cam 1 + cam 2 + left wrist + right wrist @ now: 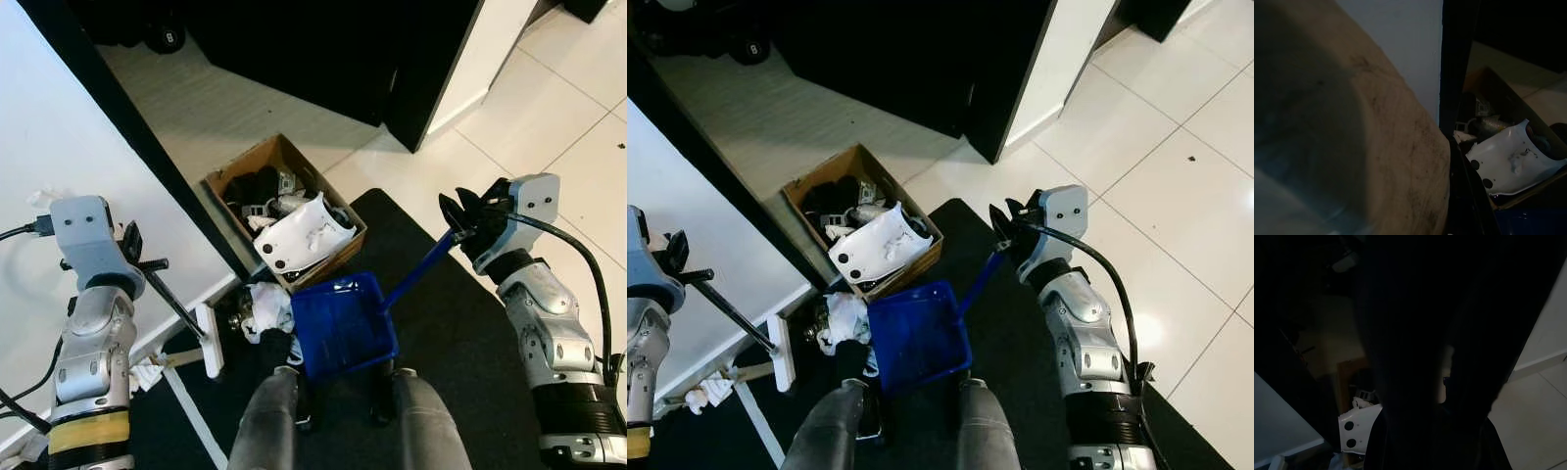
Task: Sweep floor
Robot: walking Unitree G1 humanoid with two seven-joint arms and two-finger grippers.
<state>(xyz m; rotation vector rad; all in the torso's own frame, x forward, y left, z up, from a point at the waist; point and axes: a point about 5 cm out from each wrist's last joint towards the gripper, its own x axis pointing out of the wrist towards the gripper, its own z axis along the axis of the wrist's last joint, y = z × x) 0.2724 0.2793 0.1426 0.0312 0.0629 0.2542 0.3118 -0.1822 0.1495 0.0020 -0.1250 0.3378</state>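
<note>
While right gripper (460, 217) clasps dustpan (343, 323), no legible writing

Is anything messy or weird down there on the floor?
Yes. Crumpled white trash lies loose on the black mat, between the blue dustpan and the broom head. Behind it, a cardboard box is overstuffed, and a big white plastic piece sticks out over its rim.
</note>
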